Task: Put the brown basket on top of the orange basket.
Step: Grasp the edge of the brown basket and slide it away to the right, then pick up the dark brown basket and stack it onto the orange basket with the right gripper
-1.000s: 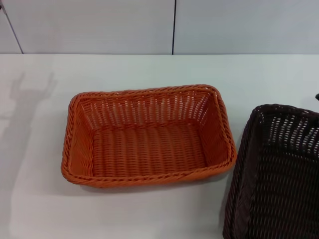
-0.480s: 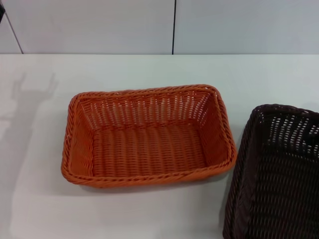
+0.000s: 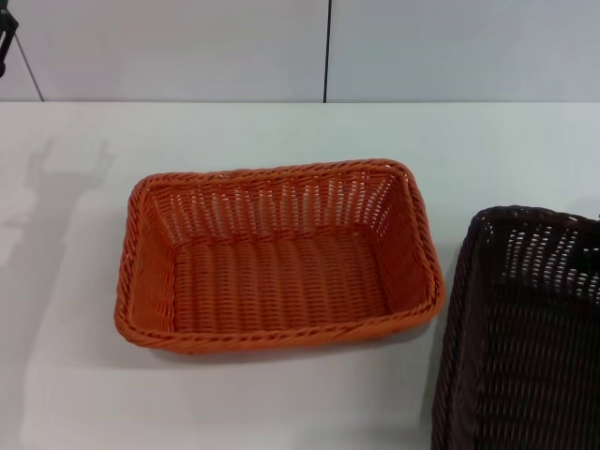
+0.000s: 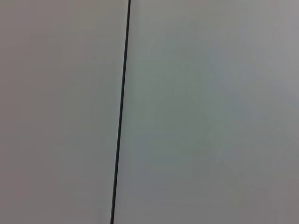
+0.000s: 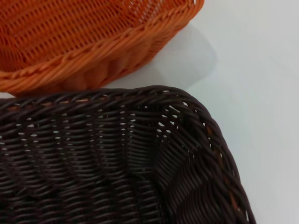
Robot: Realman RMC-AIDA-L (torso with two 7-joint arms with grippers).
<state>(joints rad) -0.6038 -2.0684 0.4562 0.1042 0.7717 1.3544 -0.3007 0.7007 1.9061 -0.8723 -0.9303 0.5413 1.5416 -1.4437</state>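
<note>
The orange basket (image 3: pixel 279 255) sits upright in the middle of the white table, its long side facing me; its near corner also shows in the right wrist view (image 5: pixel 93 42). The brown basket (image 3: pixel 525 328) stands to the orange one's right, a narrow strip of table between them, and is cut off by the picture's right and bottom edges. In the right wrist view the brown basket (image 5: pixel 117 163) fills the foreground, seen close from above its rim. My right gripper does not show in any view. A dark bit of my left gripper (image 3: pixel 6 37) shows high at the far left.
The white table (image 3: pixel 281 127) ends at a pale panelled wall (image 3: pixel 422 47) behind, marked by a dark vertical seam (image 4: pixel 120 116). A shadow of the left arm falls on the table at the left (image 3: pixel 42 216).
The brown basket has shifted a little to the right and toward me. A dark part of the left gripper has come into the top left corner of the head view.
</note>
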